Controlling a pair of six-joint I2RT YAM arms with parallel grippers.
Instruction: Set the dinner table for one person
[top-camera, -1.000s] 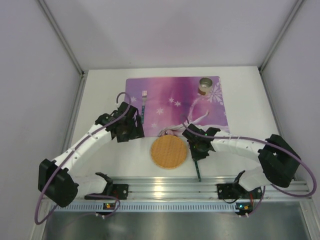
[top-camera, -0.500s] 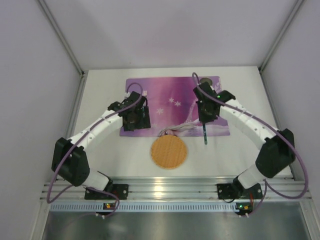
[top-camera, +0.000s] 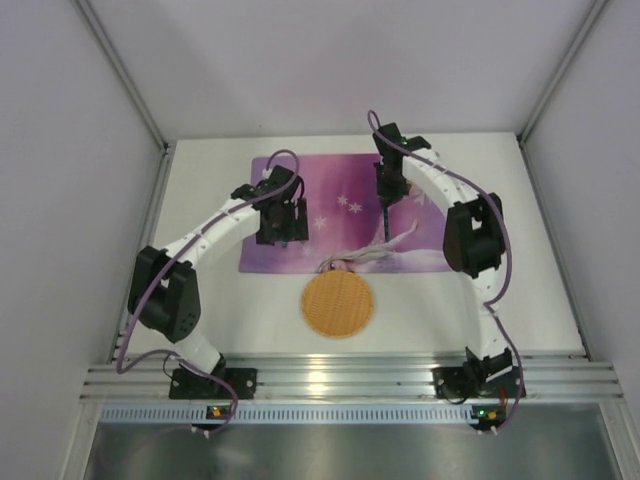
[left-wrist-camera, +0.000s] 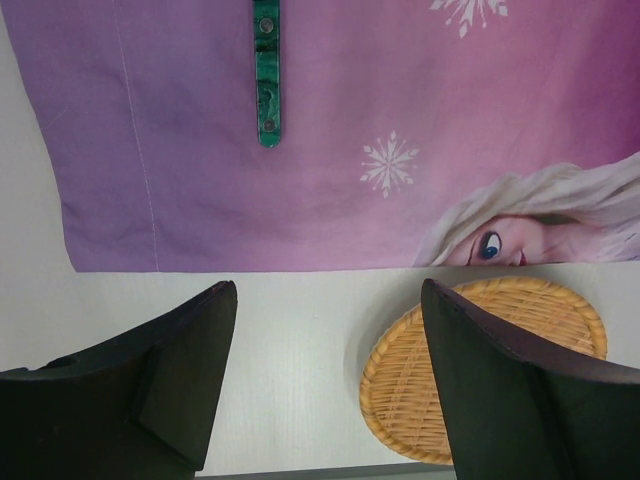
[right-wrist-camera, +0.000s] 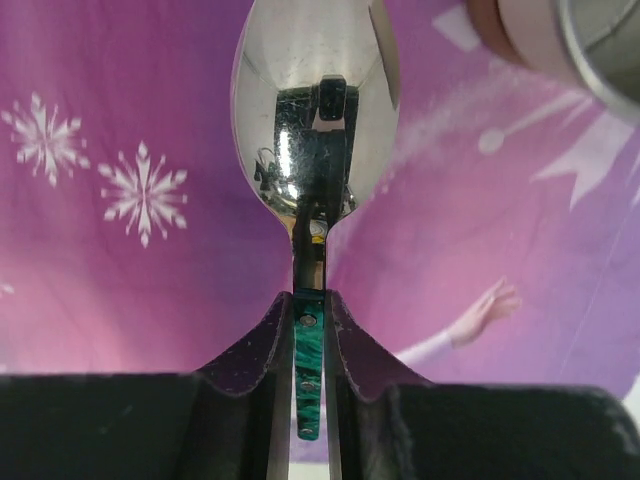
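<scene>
My right gripper (right-wrist-camera: 310, 300) (top-camera: 386, 192) is shut on the green handle of a spoon (right-wrist-camera: 315, 110) (top-camera: 385, 225). It holds the spoon above the right part of the purple placemat (right-wrist-camera: 120, 280) (top-camera: 340, 178), beside a metal cup (right-wrist-camera: 590, 40). In the top view the right arm hides the cup. My left gripper (left-wrist-camera: 327, 285) (top-camera: 281, 228) stands open and empty over the placemat's near left edge. A green fork handle (left-wrist-camera: 266, 75) lies on the placemat ahead of it. A round wicker plate (top-camera: 338, 304) (left-wrist-camera: 490, 370) rests on the white dinner table (top-camera: 200, 180) just in front of the placemat.
A ribbed aluminium rail (top-camera: 340, 375) runs along the near edge by both arm bases. Pale grey walls (top-camera: 60, 150) close in the left, right and back. Purple cables loop off both arms.
My right arm has carried the spoon from the near edge up over the placemat to beside the cup. My left arm has moved farther in over the placemat, still open.
</scene>
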